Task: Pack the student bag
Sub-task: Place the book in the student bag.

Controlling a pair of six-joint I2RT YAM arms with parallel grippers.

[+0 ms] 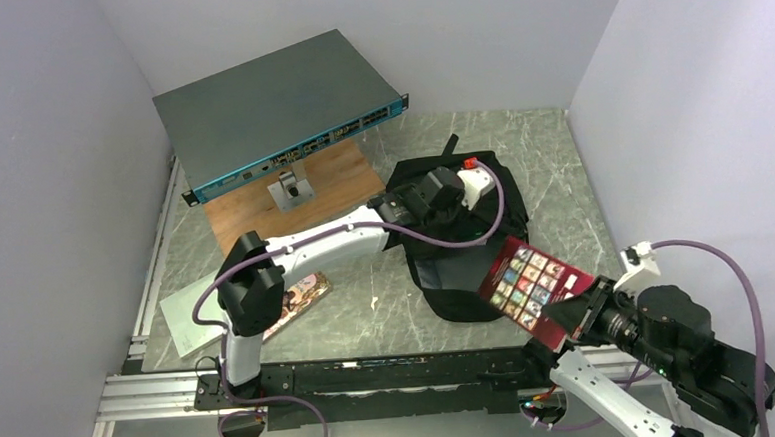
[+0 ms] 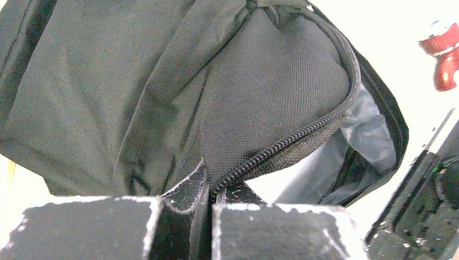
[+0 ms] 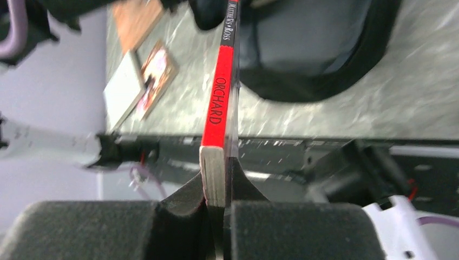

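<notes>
Closed left gripper (image 2: 208, 187) on student bag (image 2: 135, 81) zipper edge, right gripper (image 3: 216, 187) pinching red book (image 3: 218, 97), spine lettered "ORCHARD", over table (image 1: 389, 319) near-right corner.

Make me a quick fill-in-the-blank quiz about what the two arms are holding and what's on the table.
The left gripper is shut on the zippered edge of the ____ backpack.
The right gripper holds a book whose red spine reads ____.
The grey network switch stands over a ____ board.
Missing words: black; Orchard; wooden.
</notes>
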